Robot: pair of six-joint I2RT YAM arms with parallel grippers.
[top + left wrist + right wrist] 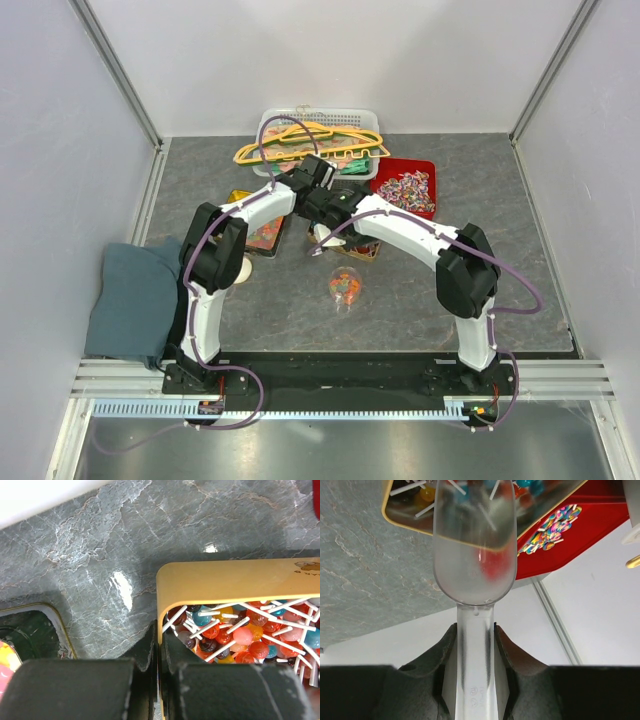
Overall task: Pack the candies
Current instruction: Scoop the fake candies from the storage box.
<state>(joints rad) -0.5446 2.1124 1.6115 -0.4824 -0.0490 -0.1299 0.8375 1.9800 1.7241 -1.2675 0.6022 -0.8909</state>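
The left gripper [160, 642] was clamped tight on the wall of the yellow tin [235, 580] near the worktop's middle, candies [250, 630] heaped inside; the right gripper [475, 632] pinched the clear scoop [474, 555] by its handle, bowl above that tin; the red tray [600, 517] toward the far right corner held more.

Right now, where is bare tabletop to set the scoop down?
Open slab lies right of the red tray and right arm, up to the wall, and in the near strip between the candy bag and base plate. Crowded at centre: the lollipop tin, gummy tin, scoop and basket sit close together.
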